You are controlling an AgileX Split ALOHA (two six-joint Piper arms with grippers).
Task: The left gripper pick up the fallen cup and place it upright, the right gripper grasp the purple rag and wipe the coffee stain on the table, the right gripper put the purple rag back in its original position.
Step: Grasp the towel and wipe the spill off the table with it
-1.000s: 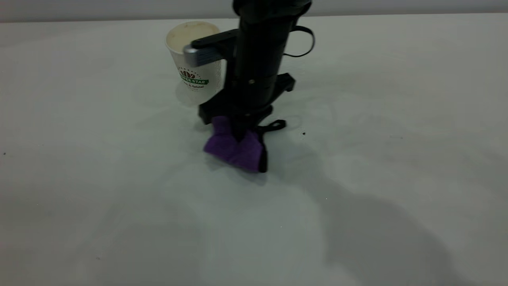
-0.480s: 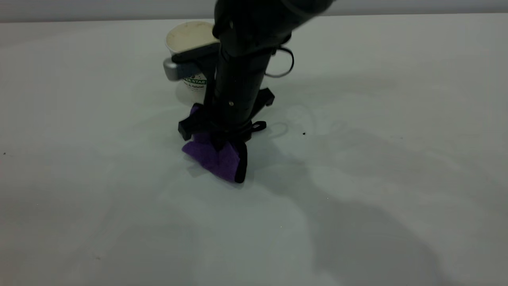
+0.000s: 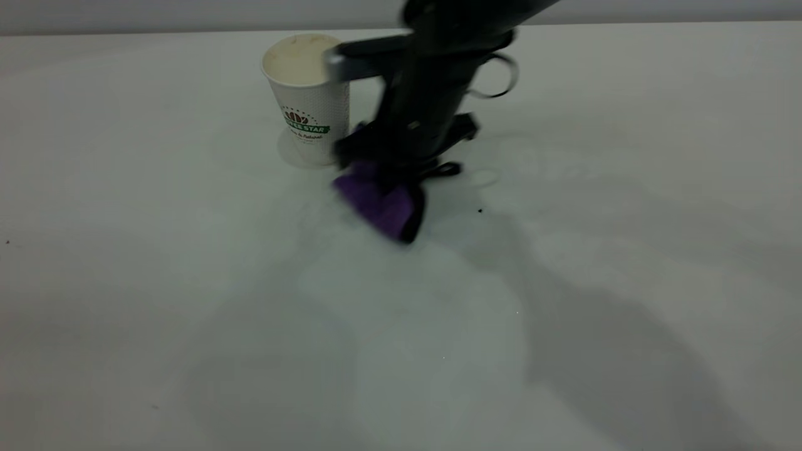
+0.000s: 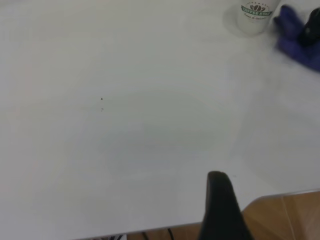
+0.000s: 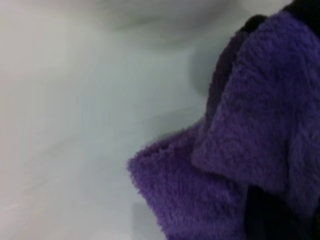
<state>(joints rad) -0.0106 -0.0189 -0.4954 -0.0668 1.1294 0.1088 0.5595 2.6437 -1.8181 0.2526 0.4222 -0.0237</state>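
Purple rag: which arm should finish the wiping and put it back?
Right. The right gripper is shut on the purple rag, pressing it to the table beside the upright cup. The left gripper sits far off at the table's edge, holding nothing.

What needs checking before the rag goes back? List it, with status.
1. Cup upright: ok.
2. Rag held by right gripper: ok.
3. Rag clear of cup: ok, beside it with a gap.
4. Stain gone from table: cannot tell; none visible, but the rag covers a patch.
5. Left gripper out of the way: ok, near the table edge.
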